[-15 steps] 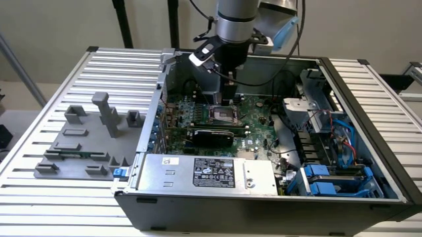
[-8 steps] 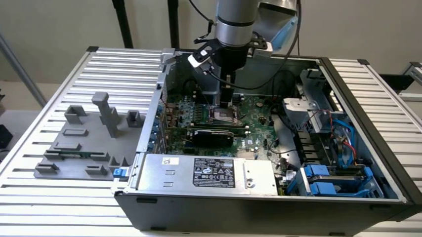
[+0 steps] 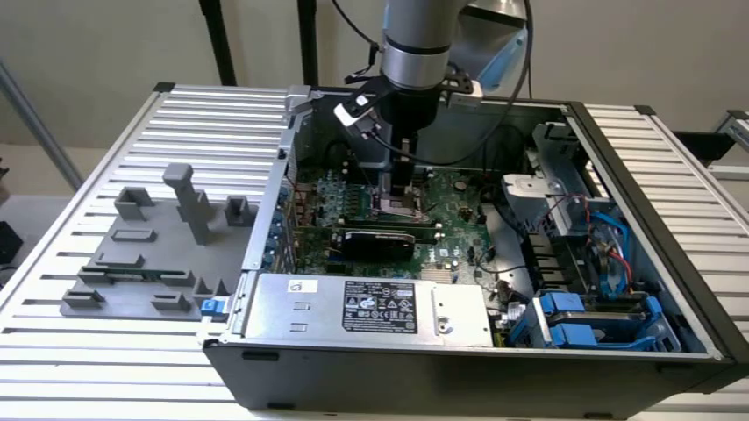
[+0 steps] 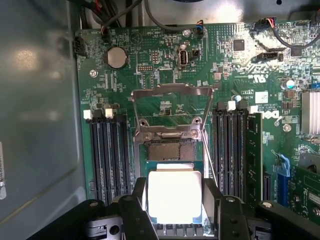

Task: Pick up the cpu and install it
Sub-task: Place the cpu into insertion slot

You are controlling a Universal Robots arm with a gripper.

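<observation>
Inside the computer case (image 3: 468, 377), the gripper (image 4: 175, 200) clasps the cpu (image 4: 174, 195) by two opposite edges at the open socket (image 4: 172, 149). The raised metal frame (image 4: 170, 133) stands beyond the socket, and memory slots (image 4: 110, 160) crowd both its sides.

The cpu (image 4: 174, 196) has a mirror-bright metal top (it glares white under the light). The gripper (image 4: 175, 185) has matt black fingers (image 4: 134, 210). The hinged frame (image 4: 170, 91) is bare, satin-finished metal over the glossy green motherboard (image 4: 160, 70). The case wall (image 4: 35, 125) is smooth, dull grey sheet metal.
</observation>
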